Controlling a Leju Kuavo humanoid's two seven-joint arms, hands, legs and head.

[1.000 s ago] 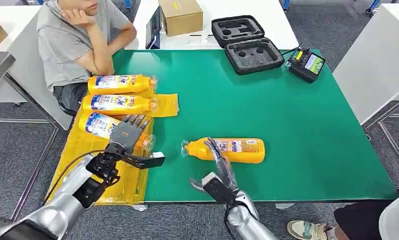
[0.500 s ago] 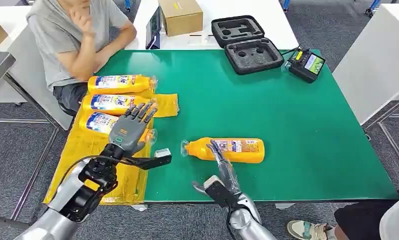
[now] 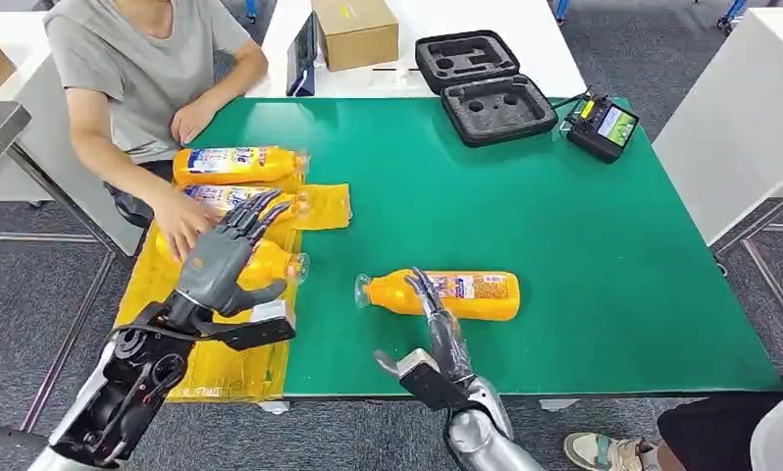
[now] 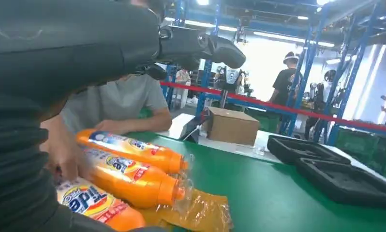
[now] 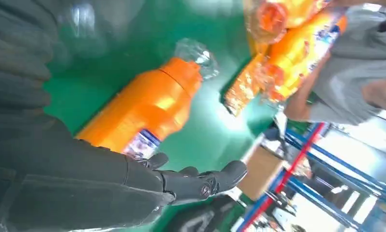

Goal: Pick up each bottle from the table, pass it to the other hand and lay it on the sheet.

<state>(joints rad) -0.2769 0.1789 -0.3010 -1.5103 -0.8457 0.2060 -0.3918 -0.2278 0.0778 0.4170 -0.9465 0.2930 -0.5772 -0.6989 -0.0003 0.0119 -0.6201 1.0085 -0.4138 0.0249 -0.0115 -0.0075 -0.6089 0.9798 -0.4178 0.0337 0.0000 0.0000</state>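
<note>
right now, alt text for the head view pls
An orange bottle lies on a green table with the robot's open right hand just above it. The open left hand hovers over three bottles on a yellow sheet, where a person's hand reaches in.

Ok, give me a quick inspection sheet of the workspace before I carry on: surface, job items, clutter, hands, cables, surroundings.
Surface: green table, flat.
Job's things: one orange bottle lies on its side on the green, cap toward the yellow sheet; three orange bottles lie on the sheet at the table's left end.
Clutter: open black foam case, handheld controller, cardboard box.
Hands: left hand open above the sheet's bottles; right hand open, fingers at the lone bottle.
Cables: one from the controller toward the case.
Surroundings: seated person's hand on the sheet's bottles, beside the left hand; a shoe near the table's near edge.
</note>
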